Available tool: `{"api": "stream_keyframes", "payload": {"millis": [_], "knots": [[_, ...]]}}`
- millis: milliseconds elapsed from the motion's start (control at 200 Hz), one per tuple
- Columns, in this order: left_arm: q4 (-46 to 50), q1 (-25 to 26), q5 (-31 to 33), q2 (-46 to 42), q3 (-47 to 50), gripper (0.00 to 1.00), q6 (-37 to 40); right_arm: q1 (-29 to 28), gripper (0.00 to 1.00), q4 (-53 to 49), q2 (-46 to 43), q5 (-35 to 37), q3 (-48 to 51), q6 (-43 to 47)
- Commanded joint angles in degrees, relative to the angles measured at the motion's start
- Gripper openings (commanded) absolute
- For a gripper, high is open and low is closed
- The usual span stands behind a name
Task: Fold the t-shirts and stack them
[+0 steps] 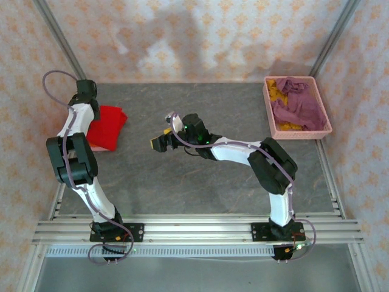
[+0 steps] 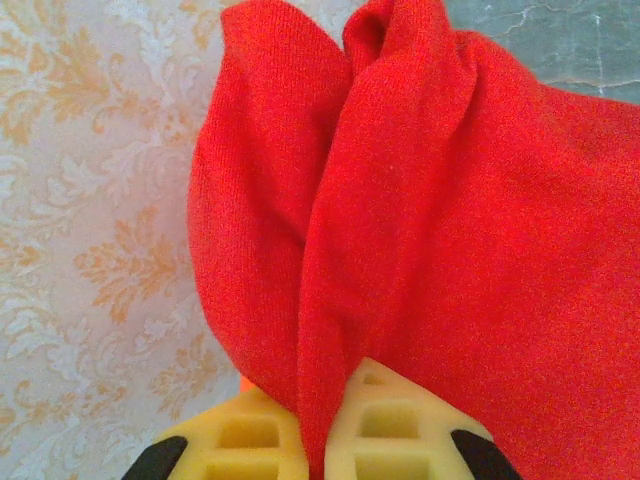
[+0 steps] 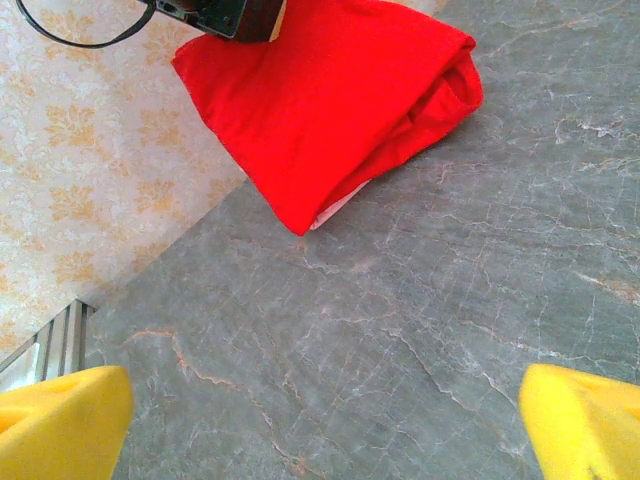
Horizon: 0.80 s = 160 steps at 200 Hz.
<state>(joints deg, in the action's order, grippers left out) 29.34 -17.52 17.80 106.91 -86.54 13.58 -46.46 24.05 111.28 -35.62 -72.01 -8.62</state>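
Left gripper [image 2: 316, 440] clamps bunched fold of red t-shirt [image 2: 450, 250]; right gripper [image 3: 325, 425] gapes wide, empty, over table [image 3: 420, 300]. Best: lay flat, square edges, let go gently.

Robot lab test cell, dressed with home-style walls.
Two white-and-black robot arms [image 1: 234, 150] are bolted to slotted aluminium rails [image 1: 194, 230] at the near edge of a grey stone-patterned bench [image 1: 200, 182]. Pale wallpaper panels with an orange floral print [image 1: 243, 30] close the far, left and right sides, joined by silver metal corner posts [image 1: 58, 38].
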Motion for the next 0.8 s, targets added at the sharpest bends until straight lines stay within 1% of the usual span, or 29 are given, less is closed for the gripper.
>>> {"api": "stream_keyframes", "payload": {"millis": [0, 120, 300, 360, 470, 675, 796], "knots": [[-1.3, -0.3, 0.6, -3.7, -2.0, 0.00, -1.8, 0.0, 0.99, 1.8, 1.0, -0.8, -2.1, -0.8], [-1.1, -0.6, -0.2, -5.6, -2.2, 0.00, -2.5, 0.0, 0.99, 1.9, 0.9, -1.0, -2.3, -0.9], [0.1, -0.7, -8.7, -9.9, -2.4, 0.00, -4.8, 0.0, 0.99, 2.2, 1.3, -1.2, -2.3, -1.0], [0.0, -0.7, -10.4, -10.9, -2.4, 0.00, -5.3, 0.0, 0.99, 2.5, 1.2, -1.4, -2.3, -1.3], [0.6, -0.7, -9.3, -11.3, -2.9, 0.00, -4.8, 0.0, 0.99, 2.8, 1.1, -1.5, -2.3, -1.4], [1.8, -0.7, -5.9, -9.0, -4.1, 0.00, -3.5, 0.0, 0.99, 3.1, 1.3, -1.6, -2.3, -1.7], [2.1, -0.8, -5.8, -6.8, -4.3, 0.00, -3.5, 0.0, 0.99, 3.5, 1.2, -1.8, -2.0, -2.1]]}}
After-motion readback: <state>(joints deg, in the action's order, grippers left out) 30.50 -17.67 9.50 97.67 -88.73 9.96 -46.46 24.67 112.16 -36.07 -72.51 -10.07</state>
